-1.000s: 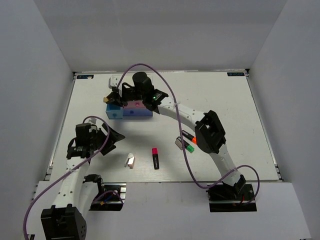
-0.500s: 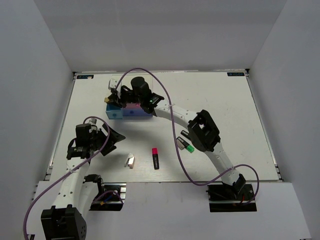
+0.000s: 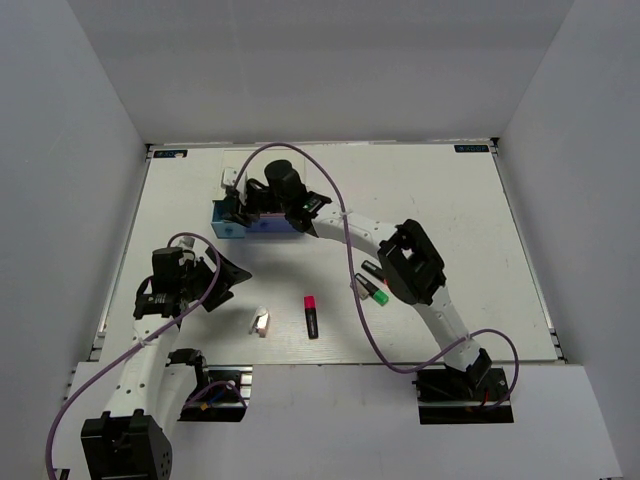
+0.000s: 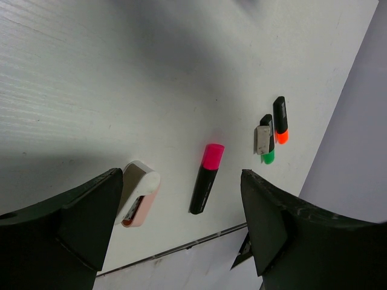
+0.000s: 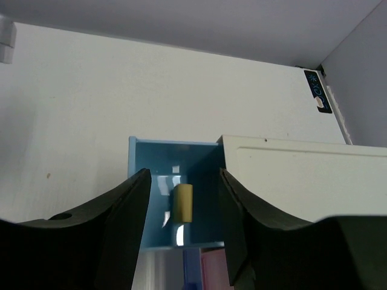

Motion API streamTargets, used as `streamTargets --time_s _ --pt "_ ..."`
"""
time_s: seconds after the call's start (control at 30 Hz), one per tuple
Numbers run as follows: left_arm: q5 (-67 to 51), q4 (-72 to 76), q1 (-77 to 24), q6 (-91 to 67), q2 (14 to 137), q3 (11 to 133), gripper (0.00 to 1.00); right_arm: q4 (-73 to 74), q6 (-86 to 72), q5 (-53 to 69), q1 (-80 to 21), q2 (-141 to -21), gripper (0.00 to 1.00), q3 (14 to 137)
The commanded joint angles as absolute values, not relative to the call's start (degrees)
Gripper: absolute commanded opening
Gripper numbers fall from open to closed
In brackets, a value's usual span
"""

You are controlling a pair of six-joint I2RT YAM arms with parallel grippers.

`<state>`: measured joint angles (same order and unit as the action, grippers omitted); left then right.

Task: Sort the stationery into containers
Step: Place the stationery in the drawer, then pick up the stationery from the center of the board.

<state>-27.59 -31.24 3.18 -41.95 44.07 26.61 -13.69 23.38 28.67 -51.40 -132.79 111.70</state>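
The white-topped box stands at the back left; its top also shows in the right wrist view. Its light-blue drawer is pulled open and the tiny tan block lies inside. My right gripper is open and empty above that drawer. The pink-capped highlighter and a small white clip-like piece lie near the front. The green highlighter and orange highlighter lie under my right forearm. My left gripper is open and empty above the table.
A second small white-grey piece lies against the green highlighter. The pink drawer front shows below the open drawer. My right arm spans the table's middle. White walls enclose the table on three sides.
The tan block, earlier at my right fingertips left of the box, now lies in the light-blue drawer. My right wrist has shifted slightly right. The left arm has not moved.
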Motion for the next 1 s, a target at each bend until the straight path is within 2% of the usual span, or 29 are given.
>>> streamTargets --time_s 0.0,0.1,0.23,0.27,0.33,0.4,0.47,0.5,0.57,0.6,0.7,0.8,0.83,0.9,0.97 --pt "-27.77 -29.8 2.9 -41.48 43.24 26.19 0.89 -16.43 24.78 28.48 -51.33 -125.95 0.54 109.61" --pt "-28.82 -28.4 2.9 -41.48 43.76 26.19 0.89 -17.23 24.96 28.13 -51.24 -122.7 0.54 107.5" --pt "-30.84 -26.37 2.9 -39.38 43.77 28.73 0.86 -18.37 25.75 26.2 -50.89 -115.6 0.61 103.45" --pt "-30.85 -26.37 2.38 -38.85 44.29 29.44 0.83 -18.46 25.93 24.36 -50.89 -114.62 0.66 101.88" --pt "-32.16 -25.14 1.85 -38.06 44.3 31.37 0.77 -18.98 25.58 20.51 -50.8 -111.54 0.71 99.15" --pt "-34.18 -24.0 1.15 -38.06 45.61 32.07 0.62 -19.07 23.66 13.05 -50.45 -107.59 0.71 96.16" --pt "-35.5 -21.98 0.53 -38.58 46.22 32.08 0.48 -14.8 22.94 10.21 -50.1 -104.26 0.64 93.61" --pt "-36.12 -21.45 -0.34 -39.37 46.75 32.08 0.45 -13.11 22.59 9.76 -48.62 -103.37 0.54 93.08" --pt "-36.12 -21.45 -1.4 -39.37 46.76 32.61 0.43 -7.69 22.24 8.27 -47.56 -99.44 0.4 90.45" --pt "-35.51 -21.45 -2.71 -39.37 46.76 33.39 0.43 -6.69 22.15 7.83 -45.81 -98.27 0.24 89.22" --pt "-33.85 -21.45 -5.97 -39.9 47.89 35.41 0.45 -3.7 21.53 8.0 -42.55 -92.12 0.09 80.1" --pt "-31.21 -22.5 -10.18 -39.9 50.44 38.4 0.48 -0.62 20.74 7.74 -40.08 -85.36 0.1 73.4" --pt "-30.51 -23.02 -11.41 -40.51 51.41 39.28 0.48 -0.09 19.96 7.39 -38.25 -84.3 0.17 72.08" --pt "-27.88 -23.72 -15.61 -41.13 54.57 42.09 0.53 -0.09 19.51 6.6 -36.83 -80.62 0.23 67.16" --pt "-24.54 -24.25 -18.88 -41.65 57.12 45.24 0.55 -0.09 18.99 5.37 -34.2 -78.85 0.36 62.96"
